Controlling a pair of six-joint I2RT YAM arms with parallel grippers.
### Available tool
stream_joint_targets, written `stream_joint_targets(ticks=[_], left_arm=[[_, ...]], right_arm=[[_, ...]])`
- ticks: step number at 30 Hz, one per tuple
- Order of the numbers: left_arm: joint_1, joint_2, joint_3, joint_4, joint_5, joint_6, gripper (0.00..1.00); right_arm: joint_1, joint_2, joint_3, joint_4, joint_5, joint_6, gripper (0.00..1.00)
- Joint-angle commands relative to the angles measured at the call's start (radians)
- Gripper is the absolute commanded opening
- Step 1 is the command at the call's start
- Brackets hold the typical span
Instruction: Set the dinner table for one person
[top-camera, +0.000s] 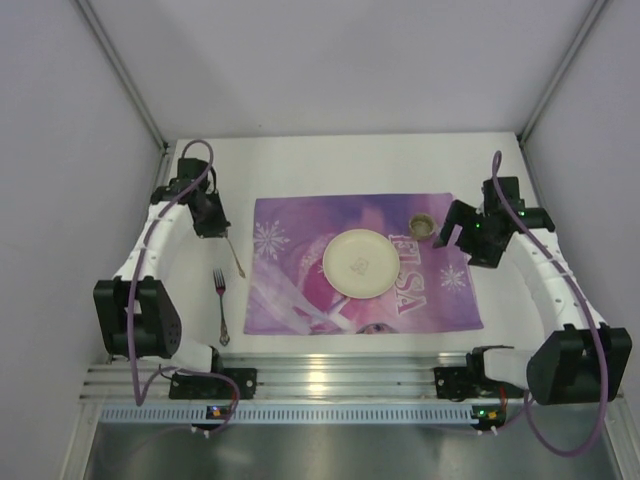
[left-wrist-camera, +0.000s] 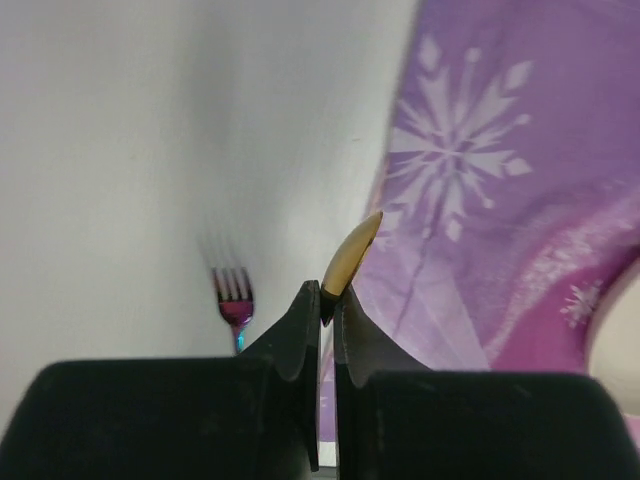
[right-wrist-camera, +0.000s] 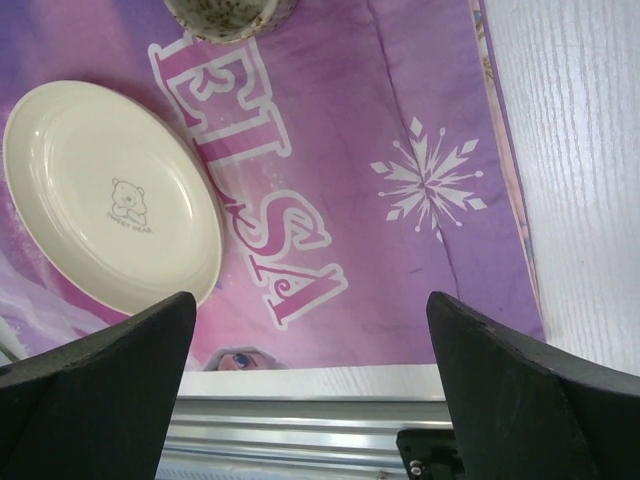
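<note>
The white dinner table (top-camera: 330, 160) carries a purple ELSA placemat (top-camera: 300, 290). A cream plate (top-camera: 361, 263) sits at the mat's middle, with a small cup (top-camera: 423, 225) behind it to the right. My left gripper (top-camera: 213, 226) is shut on a thin gold utensil (top-camera: 236, 262), just off the mat's left edge. In the left wrist view the gold tip (left-wrist-camera: 355, 255) sticks out between the closed jaws (left-wrist-camera: 328, 300). A purple fork (top-camera: 220, 305) lies on the table left of the mat. My right gripper (top-camera: 462, 240) is open and empty over the mat's right part.
The ribbed aluminium rail (top-camera: 330, 380) runs along the near edge, between the arm bases. The right wrist view shows the plate (right-wrist-camera: 115, 200), the cup (right-wrist-camera: 228, 15), the mat (right-wrist-camera: 400, 120) and the rail (right-wrist-camera: 300, 430). The fork (left-wrist-camera: 234, 295) shows in the left wrist view.
</note>
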Motion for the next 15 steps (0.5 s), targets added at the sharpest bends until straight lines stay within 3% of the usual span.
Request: stream_joint_targets(ticks=[1,10,15], left_arm=[[-0.107,-0.060,-0.006,0.119,0.213,0.033,0.00],[-0.519,0.071,0.069,0.486,0.326,-0.306,0.00],[-0.733,0.273,0.154,0.678,0.330,-0.465,0.00]], right_arm=[[-0.013,-0.057,0.011,-0.031,0.022,-0.015,1.00],[-0.016,-0.142,0.046,-0.144,0.057,-0.014,1.00],[-0.020,-0.187,0.149,-0.237,-0.018,0.028,1.00]])
